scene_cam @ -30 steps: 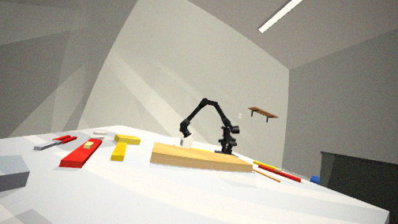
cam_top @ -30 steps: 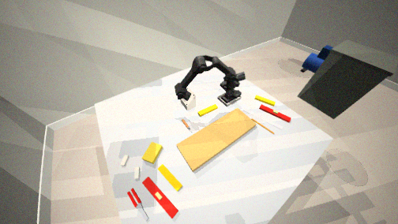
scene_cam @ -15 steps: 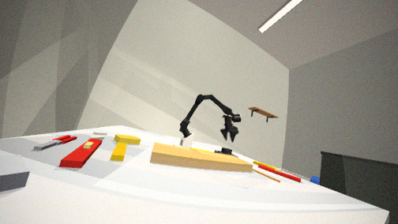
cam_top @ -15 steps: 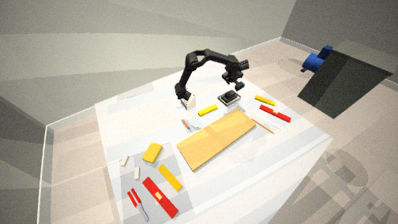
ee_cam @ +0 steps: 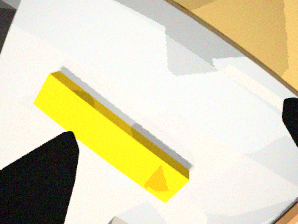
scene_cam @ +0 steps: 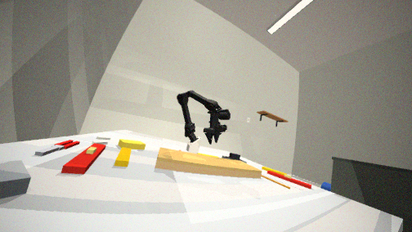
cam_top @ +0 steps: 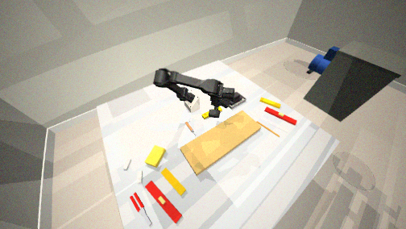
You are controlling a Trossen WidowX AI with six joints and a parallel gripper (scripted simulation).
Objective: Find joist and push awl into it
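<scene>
The wooden floor panel lies flat on the table. The dark stud finder sits in the tray behind the panel's far end. My gripper is open and empty, raised above the table over a yellow block, away from the tray. The awl, with an orange handle and thin shaft, lies on the table near the panel's left end. The panel hides it in the exterior view. An orange edge in the wrist view's lower right corner may be its handle.
The yellow block lies below my gripper. A pencil, a red level and a yellow bar lie right of the panel. A yellow box, an orange-yellow bar and another red level lie left.
</scene>
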